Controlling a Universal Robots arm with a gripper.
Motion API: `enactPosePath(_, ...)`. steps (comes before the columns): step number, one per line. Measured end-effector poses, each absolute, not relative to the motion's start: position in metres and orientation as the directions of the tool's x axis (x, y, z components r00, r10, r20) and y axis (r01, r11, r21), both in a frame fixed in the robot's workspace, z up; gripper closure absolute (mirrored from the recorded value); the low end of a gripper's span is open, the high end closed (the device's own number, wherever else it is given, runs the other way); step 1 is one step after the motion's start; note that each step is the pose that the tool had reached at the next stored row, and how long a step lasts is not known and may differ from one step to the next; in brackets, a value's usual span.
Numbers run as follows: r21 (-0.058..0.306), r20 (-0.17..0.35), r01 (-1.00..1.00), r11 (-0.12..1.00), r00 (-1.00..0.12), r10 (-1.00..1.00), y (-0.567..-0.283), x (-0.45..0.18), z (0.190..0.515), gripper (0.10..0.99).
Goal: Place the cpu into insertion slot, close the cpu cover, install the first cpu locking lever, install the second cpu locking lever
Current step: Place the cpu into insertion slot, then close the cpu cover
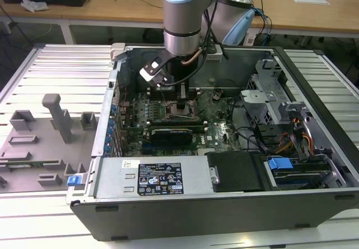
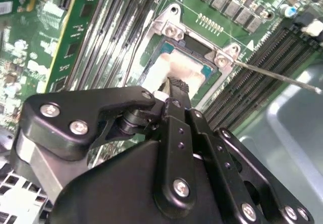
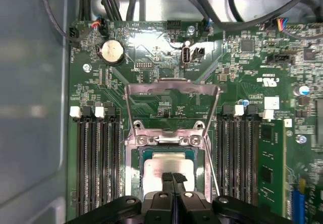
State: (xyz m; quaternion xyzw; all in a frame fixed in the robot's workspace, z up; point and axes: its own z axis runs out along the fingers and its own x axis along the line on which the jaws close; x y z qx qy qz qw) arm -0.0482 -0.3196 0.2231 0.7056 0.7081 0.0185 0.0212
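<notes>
the arm is down inside the open computer case (image 1: 224, 215), over the green motherboard (image 3: 242, 82). in the first wrist view the gripper (image 3: 174, 176) has its two black fingers pressed together with no gap between them, tips right over the cpu (image 3: 162, 164). the cpu lies flat in the socket, its pale silver top facing up, between the banks of memory slots (image 3: 96, 158). the cpu cover (image 3: 171, 87) is not closed: the frame stands swung up on the far side of the socket, board visible through its open centre. in the second wrist view a thin locking lever (image 2: 277, 75) sticks out sideways from the socket corner, unlatched.
</notes>
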Motion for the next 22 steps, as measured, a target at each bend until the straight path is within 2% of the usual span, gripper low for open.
enactPosePath(7, 0.056, -0.004, 0.998, 0.004, -0.004, 1.000, -0.320, -0.048, 0.252, 0.980)
enactPosePath(22, 0.056, -0.004, 0.998, 0.004, -0.003, 1.000, -0.320, -0.048, 0.253, 0.980)
